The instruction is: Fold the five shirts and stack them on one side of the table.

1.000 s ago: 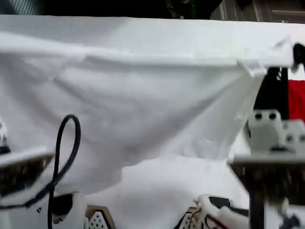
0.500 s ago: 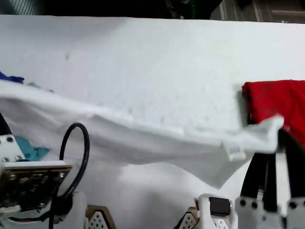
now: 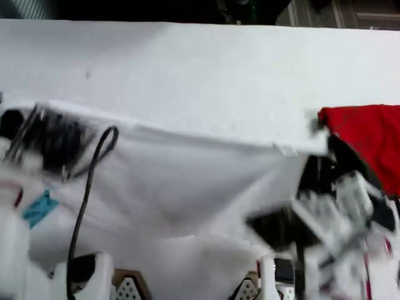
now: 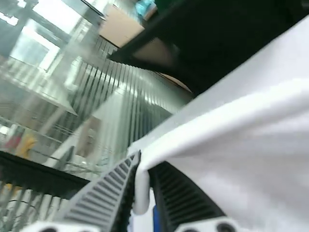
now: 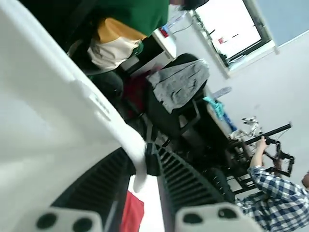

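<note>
Okay, I see both jaws clamped tight on the white shirt (image 3: 187,181): left gripper (image 4: 143,166) and right gripper (image 5: 142,159) each pinch a top corner. It hangs stretched between them over the table (image 3: 219,62). A red shirt (image 3: 369,134), probably folded, lies at the right side.

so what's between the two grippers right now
The white shirt: in the high view its upper edge runs across from one to the other. The wrist views show left gripper and right gripper each shut on it.
</note>
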